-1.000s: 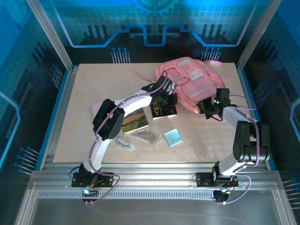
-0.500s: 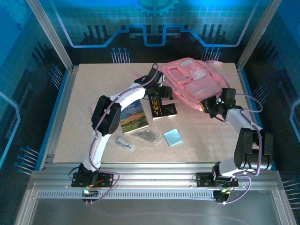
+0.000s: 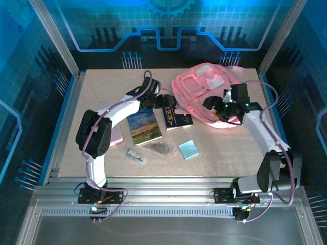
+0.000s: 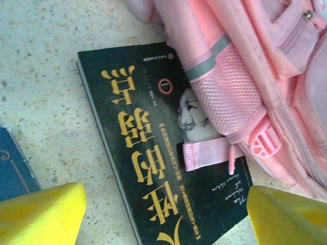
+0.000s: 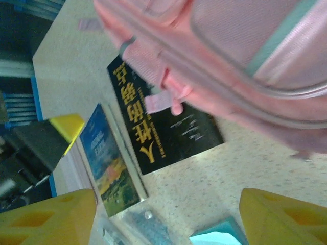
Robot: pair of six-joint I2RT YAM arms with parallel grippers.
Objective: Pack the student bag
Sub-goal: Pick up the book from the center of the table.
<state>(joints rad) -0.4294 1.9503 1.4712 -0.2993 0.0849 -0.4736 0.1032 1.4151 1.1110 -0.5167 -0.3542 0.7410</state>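
Pink student bag [image 3: 204,92] in the upper right of the frame, strap end lying across black book [image 4: 148,153].
Spread wide and empty: left gripper [image 4: 163,212] over the book, right gripper [image 5: 163,214] at the bag's edge.

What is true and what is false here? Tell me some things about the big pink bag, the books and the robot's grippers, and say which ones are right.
1. The big soft pink fabric backpack lies partly over the black book with gold letters. True.
2. The left gripper squeezes that book. False: it is open and holds nothing.
3. The blue book with a landscape cover lies beside the black book. True.
4. The small light-blue square pad sits on the backpack. False: it lies on the table.
5. The right gripper is open. True.
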